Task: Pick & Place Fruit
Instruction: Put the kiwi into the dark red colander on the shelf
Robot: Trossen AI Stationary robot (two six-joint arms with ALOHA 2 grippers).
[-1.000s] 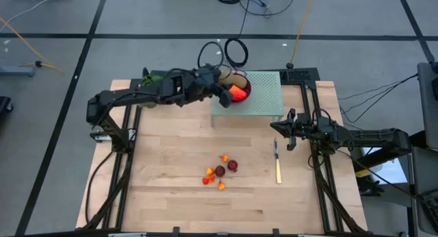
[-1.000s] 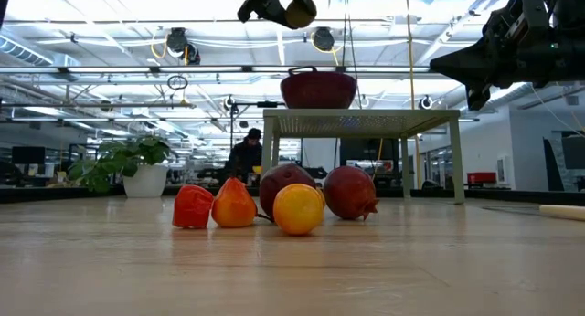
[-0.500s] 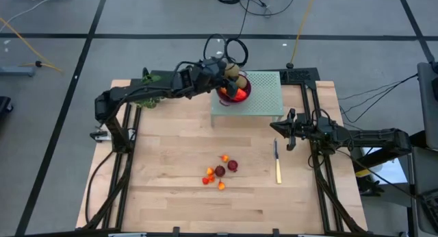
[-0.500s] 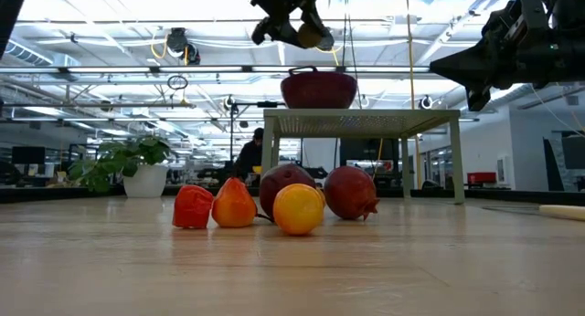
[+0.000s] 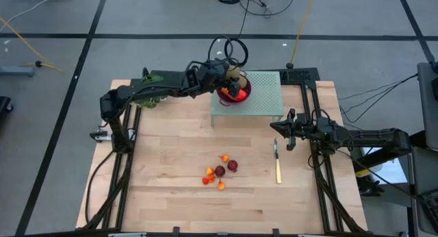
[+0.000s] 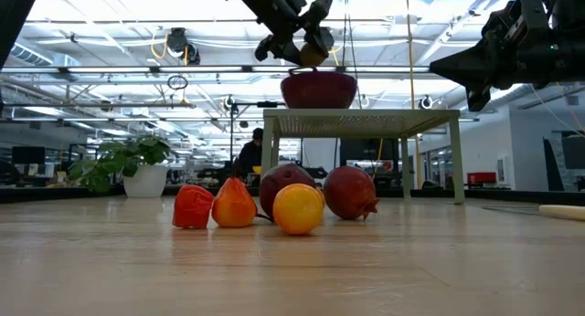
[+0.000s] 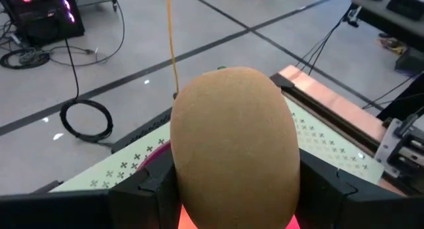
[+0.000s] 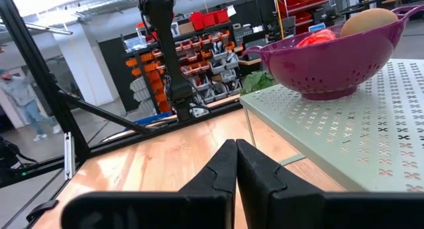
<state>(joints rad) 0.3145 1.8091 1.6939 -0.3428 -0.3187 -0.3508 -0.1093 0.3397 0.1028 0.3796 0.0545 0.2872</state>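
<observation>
My left gripper (image 5: 230, 75) is shut on an olive-brown kiwi (image 7: 232, 139), which hangs just above the purple colander bowl (image 5: 242, 93). The bowl stands on a pale green perforated stand (image 5: 263, 100) at the table's far side. Inside it lie another kiwi (image 8: 368, 20) and an orange-red fruit (image 8: 317, 37). Two dark red round fruits (image 5: 232, 166) and a few tiny orange-red ones (image 5: 209, 172) rest on the wood at mid-table. My right gripper (image 5: 276, 128) waits shut near the table's right edge. My left gripper pinches the kiwi's two long sides (image 7: 177, 164) between its two fingers (image 7: 149, 189), about the fruit's middle. The fingers slant down from the table's left side. The kiwi (image 6: 313, 53) is lifted clear and hangs over the bowl's rim (image 6: 318, 75).
A yellow-handled knife (image 5: 277, 165) lies on the wood near my right gripper. A green leafy bunch (image 5: 152, 79) sits at the far left corner, under my left arm. Bare wood lies all around the fruit cluster.
My left gripper has carried the kiwi toward the table's right edge and down, from beside the bowl to just over it. The gripper has stayed shut on the fruit.
</observation>
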